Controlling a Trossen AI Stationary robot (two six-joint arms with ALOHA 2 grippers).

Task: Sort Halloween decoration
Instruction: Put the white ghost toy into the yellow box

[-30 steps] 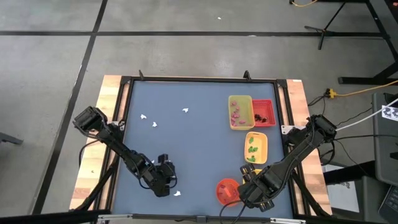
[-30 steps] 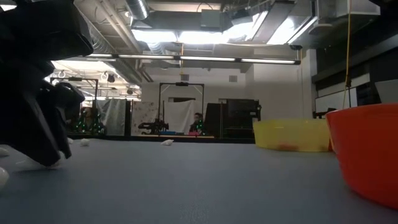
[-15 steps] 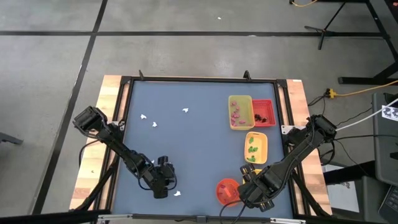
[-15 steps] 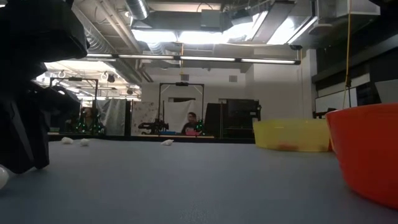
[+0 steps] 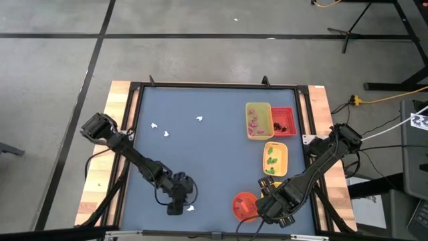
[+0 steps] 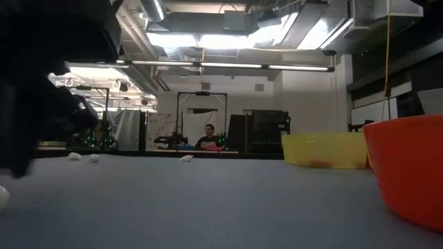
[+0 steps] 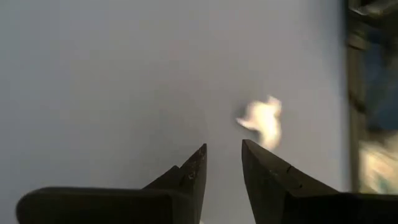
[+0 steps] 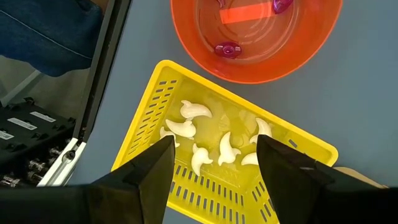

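Observation:
Several white ghost pieces lie on the blue table: one (image 5: pixel 190 208) near the near edge, three farther off (image 5: pixel 154 125), (image 5: pixel 166 133), (image 5: pixel 199 120). My left gripper (image 5: pixel 175 206) hovers just left of the near ghost. In the left wrist view the ghost (image 7: pixel 262 121) lies just ahead of my left gripper (image 7: pixel 222 155), whose fingers stand slightly open with nothing between them. My right gripper (image 8: pixel 217 162) is open above a yellow basket (image 8: pixel 152 106) holding several white ghosts (image 8: pixel 194 112). In the high view my right gripper (image 5: pixel 273 204) is at the near right.
An orange bowl (image 5: pixel 245 204) with pink-purple pieces (image 8: pixel 227 48) sits beside the right gripper. Farther back stand a yellow tray (image 5: pixel 258 120) with pink bits, a red tray (image 5: pixel 283 122) with dark bits and an orange-yellow tray (image 5: pixel 275 157) with green bits. A black frame (image 5: pixel 134 114) rims the table.
My left gripper has swung round, now pointing toward the table's near edge, and has shifted slightly toward the near edge beside the near ghost piece. In the low view it has drawn off to the picture's left. The pieces and the right arm have stayed put.

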